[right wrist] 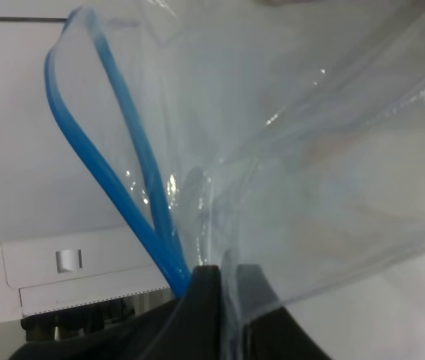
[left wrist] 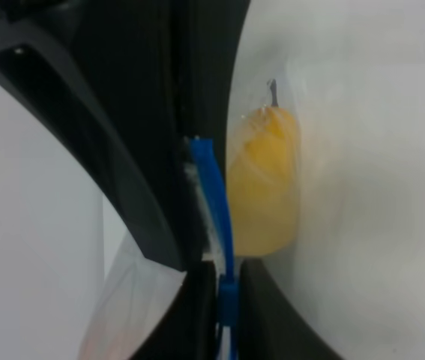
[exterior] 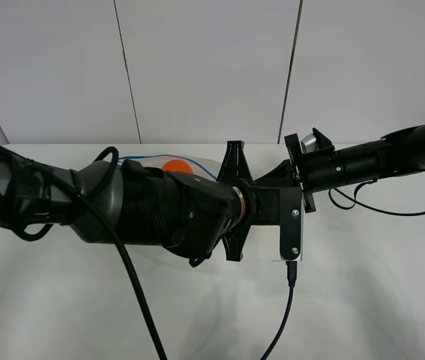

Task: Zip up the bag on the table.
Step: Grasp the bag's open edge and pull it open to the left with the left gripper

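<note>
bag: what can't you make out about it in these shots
Exterior high: most of the bag lies hidden under the left arm; only an orange patch, some clear plastic and a strip of the blue zipper show.
Left wrist: the zipper is blurred and runs out of frame past the left tool.
Right wrist: where the zipper's tracks join is hidden by the right tool.
</note>
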You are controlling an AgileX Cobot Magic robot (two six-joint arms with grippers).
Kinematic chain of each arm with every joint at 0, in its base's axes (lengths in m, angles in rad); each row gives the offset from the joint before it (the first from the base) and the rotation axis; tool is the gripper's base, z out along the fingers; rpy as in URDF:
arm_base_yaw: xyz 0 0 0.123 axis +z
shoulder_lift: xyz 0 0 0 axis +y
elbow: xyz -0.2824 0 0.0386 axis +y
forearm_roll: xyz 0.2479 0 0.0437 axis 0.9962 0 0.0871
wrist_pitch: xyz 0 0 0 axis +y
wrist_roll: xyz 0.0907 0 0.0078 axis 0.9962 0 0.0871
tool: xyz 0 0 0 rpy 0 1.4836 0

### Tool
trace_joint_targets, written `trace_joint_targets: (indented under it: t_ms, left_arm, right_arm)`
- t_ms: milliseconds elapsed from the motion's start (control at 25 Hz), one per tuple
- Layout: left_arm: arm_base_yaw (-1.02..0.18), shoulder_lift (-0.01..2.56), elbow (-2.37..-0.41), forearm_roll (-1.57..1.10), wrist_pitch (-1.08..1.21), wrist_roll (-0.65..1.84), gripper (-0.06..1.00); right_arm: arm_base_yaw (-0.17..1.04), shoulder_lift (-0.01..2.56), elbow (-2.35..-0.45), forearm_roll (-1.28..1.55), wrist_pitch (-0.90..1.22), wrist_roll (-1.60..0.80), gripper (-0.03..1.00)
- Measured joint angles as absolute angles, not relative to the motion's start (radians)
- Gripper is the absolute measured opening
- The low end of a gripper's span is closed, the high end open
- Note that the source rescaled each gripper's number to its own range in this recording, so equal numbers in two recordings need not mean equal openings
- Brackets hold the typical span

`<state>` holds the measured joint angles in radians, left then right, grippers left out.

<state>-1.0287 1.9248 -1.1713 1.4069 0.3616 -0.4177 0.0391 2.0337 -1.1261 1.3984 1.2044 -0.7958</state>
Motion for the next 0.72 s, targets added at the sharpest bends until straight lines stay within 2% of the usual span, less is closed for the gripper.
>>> trace_joint_targets:
  t_ms: [520, 720]
  left_arm:
    - [-1.006, 1.925, -1.171, 1.399, 0.414, -0.416, 0.0]
    - [-0.989, 1.925, -1.174, 1.375, 0.442, -0.365, 0.0]
  right_arm:
    - [0.038, 2.034, -1.126, 1.413, 1.201, -0.808, 0.0]
    - [0.003, 2.034, -1.126, 1.396, 1.21, -0.81, 0.0]
